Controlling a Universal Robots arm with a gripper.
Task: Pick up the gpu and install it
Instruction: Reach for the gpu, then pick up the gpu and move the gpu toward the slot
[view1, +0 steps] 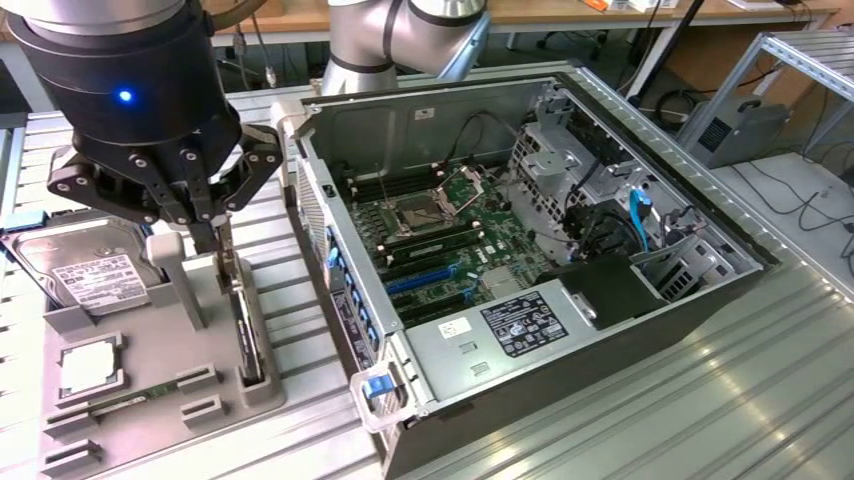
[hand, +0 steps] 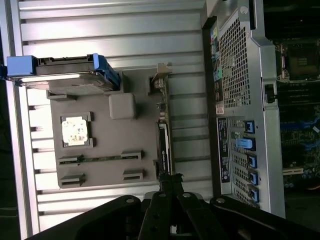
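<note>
- Black gripper (view1: 207, 238) (hand: 171, 181): one, glossy and rounded with a blue light on its body. It points straight down from the single silver-grey arm (view1: 400, 40) behind it.
- Its claw is drawn together, with the tips at one end of the gpu's top edge. Whether they pinch the card cannot be told.
- One gpu (view1: 247, 335) (hand: 164, 140): a thin, dark, flat card standing on edge in a slot of the holder, on the side nearest the computer case.
- One holder (view1: 134, 320) (hand: 107, 140): a matte grey moulded plate with raised blocks and pockets.
- One hard drive (view1: 87, 268) (hand: 60, 75): a boxy silver unit with a white label. It is propped at the holder's end, and blue plastic shows on it in the wrist view.
- One processor chip (view1: 87, 367) (hand: 76, 131): square with a metal top, seated in a pocket.
- One memory stick (view1: 140, 393) (hand: 100, 159): narrow and green, lying between small grey clips.
- One computer case (view1: 360, 130) (hand: 235, 65): grey sheet metal with its side open, showing a green board and cables. It lies just beside the holder.
- One table (view1: 694, 400) (hand: 110, 30): ribbed, shiny metal.
</note>
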